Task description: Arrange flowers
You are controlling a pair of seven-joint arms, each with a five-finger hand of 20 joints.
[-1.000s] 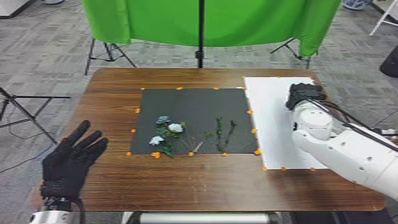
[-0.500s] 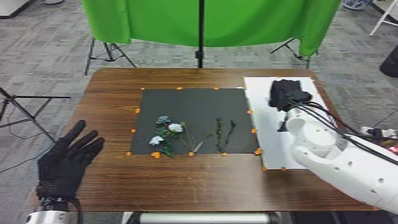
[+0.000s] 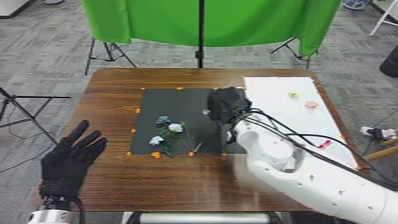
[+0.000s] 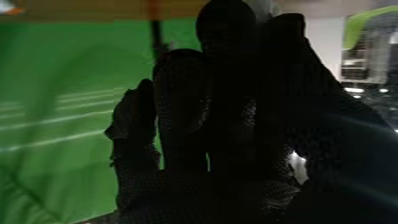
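Covering part of the dark sheet (image 3: 182, 105)'s right side in the head view, the right hand (image 3: 228, 104) has its back turned up, and its arm comes in across the brown table (image 3: 169, 187). The right wrist view gives what the head view can't: the right hand (image 4: 209, 192) is narrow, its gloved fingers long and nearly straight, held close side by side, with the green cloth (image 4: 62, 110) behind them. Whether anything sits between thumb and fingers, I cannot tell.

The head view, for its part, lays out the flowers. To the left of the right hand and a little nearer the robot, well apart from it, three blooms lie on the dark sheet: a blue-grey flower (image 3: 163, 120), a white flower (image 3: 176, 128) just beside it, and a pale blue flower (image 3: 156, 140) nearer the robot, with green leaves close by. To the right of that same hand, on the white sheet (image 3: 275, 110), are a small yellow-green flower (image 3: 293, 94), a peach-pink flower (image 3: 311, 104) and, nearer the robot beyond the arm, a deep pink piece (image 3: 325, 144). Farther left than the blooms, the left hand (image 3: 64, 165) is wide, fingers spread and straight.
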